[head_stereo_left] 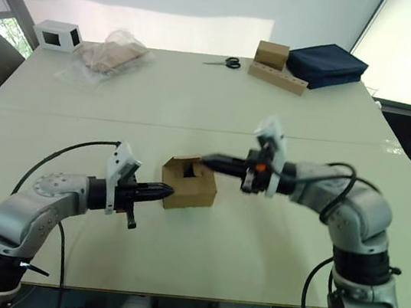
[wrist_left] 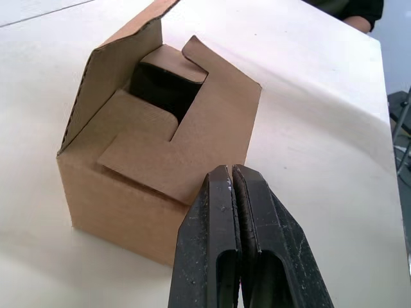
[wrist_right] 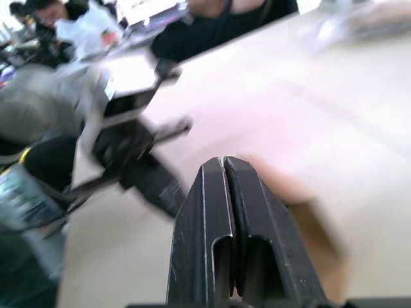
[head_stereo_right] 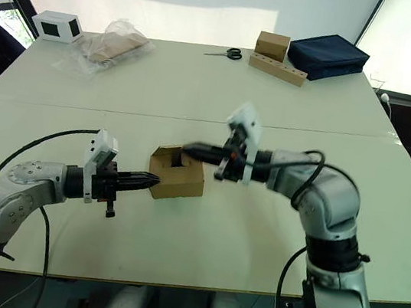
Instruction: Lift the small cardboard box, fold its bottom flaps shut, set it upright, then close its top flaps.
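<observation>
Small cardboard box [head_stereo_left: 188, 184] upright on the surface [head_stereo_left: 270, 241], top flaps [wrist_left: 186, 135] partly folded, left end effector [head_stereo_left: 166, 190] closed, empty, touching its side, right end effector [head_stereo_left: 206, 157] closed, empty, above it

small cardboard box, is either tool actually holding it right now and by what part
Neither holds it. Both tools are shut with nothing between their fingers: the left tool points at the small cardboard box from its left, and the right tool reaches over its partly folded top flaps.

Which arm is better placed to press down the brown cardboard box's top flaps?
Probably right: the right gripper is above the small brown cardboard box's half-closed top flaps; the left gripper sits against its side.
</observation>
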Controlling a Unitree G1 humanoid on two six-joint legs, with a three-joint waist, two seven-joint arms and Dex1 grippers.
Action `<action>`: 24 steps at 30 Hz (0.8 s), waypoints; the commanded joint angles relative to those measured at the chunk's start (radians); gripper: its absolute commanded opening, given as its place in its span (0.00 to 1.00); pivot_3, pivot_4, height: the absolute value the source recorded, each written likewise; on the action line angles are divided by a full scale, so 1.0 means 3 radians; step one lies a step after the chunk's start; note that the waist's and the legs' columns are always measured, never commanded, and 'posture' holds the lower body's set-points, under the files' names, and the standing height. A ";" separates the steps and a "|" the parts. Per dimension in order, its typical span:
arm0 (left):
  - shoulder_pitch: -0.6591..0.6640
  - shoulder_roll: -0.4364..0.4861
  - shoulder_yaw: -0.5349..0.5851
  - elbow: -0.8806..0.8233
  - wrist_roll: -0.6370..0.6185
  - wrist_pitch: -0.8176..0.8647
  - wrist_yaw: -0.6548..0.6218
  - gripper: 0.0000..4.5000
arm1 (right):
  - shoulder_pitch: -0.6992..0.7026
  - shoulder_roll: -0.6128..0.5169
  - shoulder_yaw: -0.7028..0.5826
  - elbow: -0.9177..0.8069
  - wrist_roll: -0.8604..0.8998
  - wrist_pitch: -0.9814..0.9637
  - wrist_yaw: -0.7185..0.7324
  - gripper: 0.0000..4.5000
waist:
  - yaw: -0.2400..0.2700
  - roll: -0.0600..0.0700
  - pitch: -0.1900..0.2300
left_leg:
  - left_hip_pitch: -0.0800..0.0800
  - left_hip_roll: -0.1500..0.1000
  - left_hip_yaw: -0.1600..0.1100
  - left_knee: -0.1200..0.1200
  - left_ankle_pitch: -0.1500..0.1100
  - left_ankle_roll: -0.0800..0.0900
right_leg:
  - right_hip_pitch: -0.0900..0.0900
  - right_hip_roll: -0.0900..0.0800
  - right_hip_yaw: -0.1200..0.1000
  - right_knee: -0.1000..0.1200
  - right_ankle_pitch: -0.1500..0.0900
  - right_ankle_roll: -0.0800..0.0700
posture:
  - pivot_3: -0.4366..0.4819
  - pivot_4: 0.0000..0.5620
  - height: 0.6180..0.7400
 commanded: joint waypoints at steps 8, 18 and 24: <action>-0.0120 0.0093 -0.0068 0.0115 0.0079 -0.0132 -0.0076 0.02 | -0.0731 0.0235 0.0579 0.1186 -0.0803 -0.0492 -0.0037 0.00 | -0.0008 0.0000 0.0000 | -0.0001 0.0000 0.0003 -0.0001 0.0002 -0.0004 | -0.0003 -0.0001 0.0001 0.0000 0.0000 0.0000 | 0.48 0.27 1.00; -0.0101 0.0121 -0.0043 0.0137 0.0083 -0.0158 -0.0067 0.02 | -0.0677 0.0267 0.0831 0.1137 -0.0922 -0.0484 0.0325 0.00 | -0.0006 0.0001 0.0000 | -0.0001 -0.0001 0.0002 0.0000 0.0002 -0.0004 | -0.0003 -0.0002 0.0001 0.0000 0.0000 0.0000 | 0.48 0.27 1.00; -0.0098 0.0151 -0.0004 0.0143 0.0070 -0.0169 -0.0056 0.02 | -0.0465 0.0253 0.0768 0.0762 -0.0815 -0.0326 0.0380 0.00 | -0.0004 0.0001 0.0000 | -0.0001 0.0000 0.0002 0.0000 0.0002 -0.0004 | -0.0003 -0.0002 0.0001 0.0000 0.0000 0.0000 | 0.48 0.27 1.00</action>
